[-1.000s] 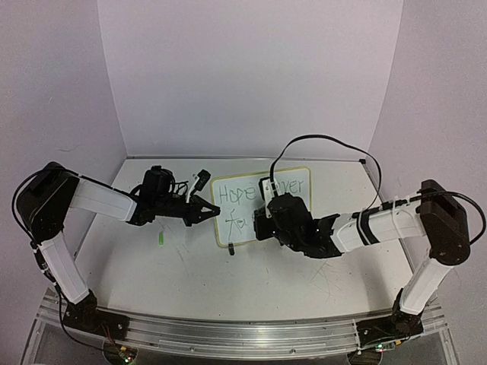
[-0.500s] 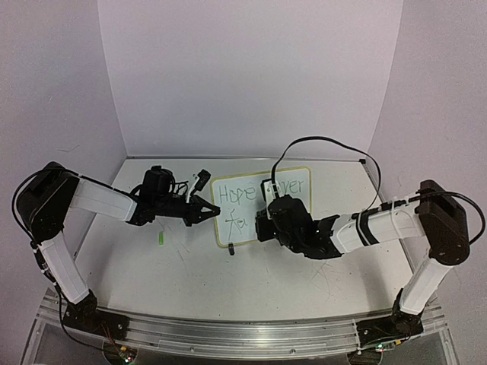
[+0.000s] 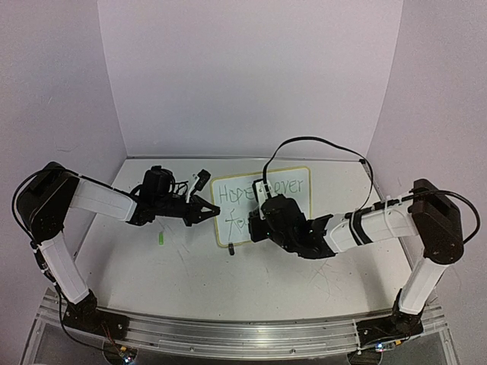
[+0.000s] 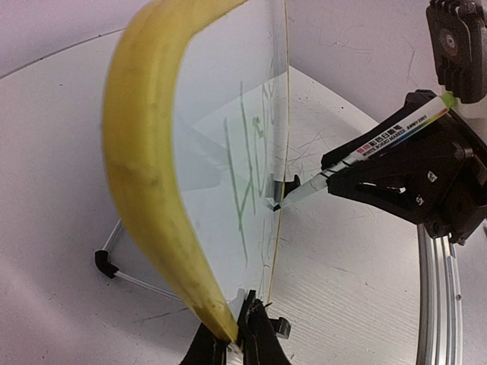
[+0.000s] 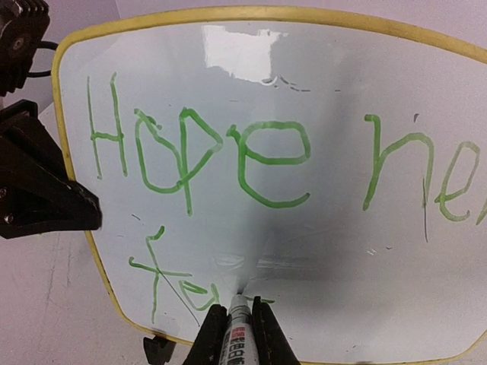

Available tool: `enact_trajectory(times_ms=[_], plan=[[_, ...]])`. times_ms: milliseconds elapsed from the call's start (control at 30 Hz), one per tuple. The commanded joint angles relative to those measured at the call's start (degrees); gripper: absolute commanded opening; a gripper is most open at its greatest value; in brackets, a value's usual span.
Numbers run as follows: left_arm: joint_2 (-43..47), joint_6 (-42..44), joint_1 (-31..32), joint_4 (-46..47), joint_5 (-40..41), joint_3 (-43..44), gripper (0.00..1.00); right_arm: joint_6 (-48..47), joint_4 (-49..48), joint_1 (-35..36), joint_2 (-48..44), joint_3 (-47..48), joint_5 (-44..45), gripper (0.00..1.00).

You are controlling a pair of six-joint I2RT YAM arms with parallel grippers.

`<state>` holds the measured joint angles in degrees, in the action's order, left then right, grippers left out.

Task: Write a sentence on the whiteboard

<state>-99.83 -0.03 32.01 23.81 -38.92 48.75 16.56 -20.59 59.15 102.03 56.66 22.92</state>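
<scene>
The whiteboard [image 3: 293, 199] stands tilted at the table's middle, white with a yellow rim [image 4: 144, 175]. My left gripper [image 3: 207, 210] is shut on its left edge; in the left wrist view its fingertips [image 4: 242, 334] pinch the rim. The sentence [image 5: 221, 152] is green handwriting: "Hope never" on top, with "fa" [image 5: 171, 277] started below. My right gripper [image 3: 255, 220] is shut on a white marker [image 5: 238, 327]. The marker's tip touches the board just right of the "fa". The right arm hides part of the lower line in the top view.
A small green cap [image 3: 161, 239] lies on the table left of the board. A black clip foot [image 3: 230, 247] sticks out under the board's lower left corner. The right arm's black cable [image 3: 312, 141] arcs above the board. Purple walls enclose the table.
The right gripper with the marker has shifted a little to the left along the board's lower line. The left arm and the board have stayed still.
</scene>
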Motion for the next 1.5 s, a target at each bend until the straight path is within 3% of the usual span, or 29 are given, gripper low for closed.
enact_trajectory(times_ms=[0,700,1467], plan=[[-2.4,5.9,-0.8,-5.7,11.5,0.5,0.00,0.2,-1.9,0.0,1.4,2.1,-0.9,0.00],[-2.3,6.0,-0.8,-5.8,11.4,0.5,0.00,2.7,-0.1,0.6,0.7,-2.1,1.4,0.00],[-2.6,5.9,-0.7,-5.9,11.2,0.8,0.00,-2.6,-1.1,-2.4,-2.2,2.3,5.5,0.00]])
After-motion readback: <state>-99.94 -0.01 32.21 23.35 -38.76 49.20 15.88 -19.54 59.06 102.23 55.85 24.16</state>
